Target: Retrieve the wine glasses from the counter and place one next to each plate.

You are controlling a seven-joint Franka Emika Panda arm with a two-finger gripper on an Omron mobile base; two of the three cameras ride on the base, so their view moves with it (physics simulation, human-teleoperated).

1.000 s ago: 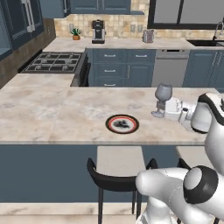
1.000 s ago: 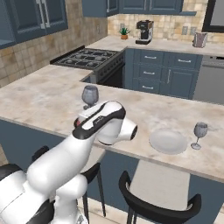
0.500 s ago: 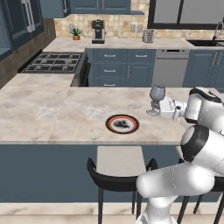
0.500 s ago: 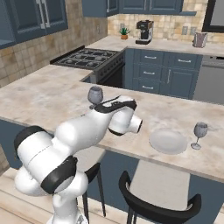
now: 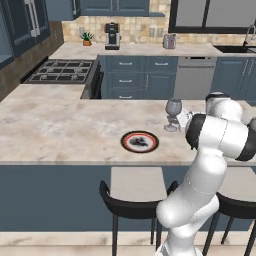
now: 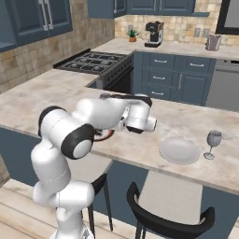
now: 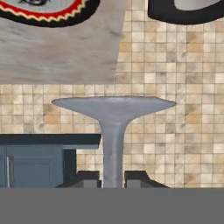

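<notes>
No brand, label or writing can be read on anything here. The end effector (image 7: 113,179) is nearly closed, its two fingertips (image 7: 89,178) pinching the thin stem of a wine glass (image 5: 173,113), whose round foot spreads just beyond them in the hand view. That glass is upright over the marble surface (image 5: 60,135), just right of the red-rimmed plate (image 5: 139,141). The second wine glass (image 6: 213,143) stands on the surface (well apart from the arm) just right of the plain pale plate (image 6: 179,151).

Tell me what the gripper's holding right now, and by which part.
The gripper holds a wine glass by its thin stem, fingertips either side of it.
</notes>
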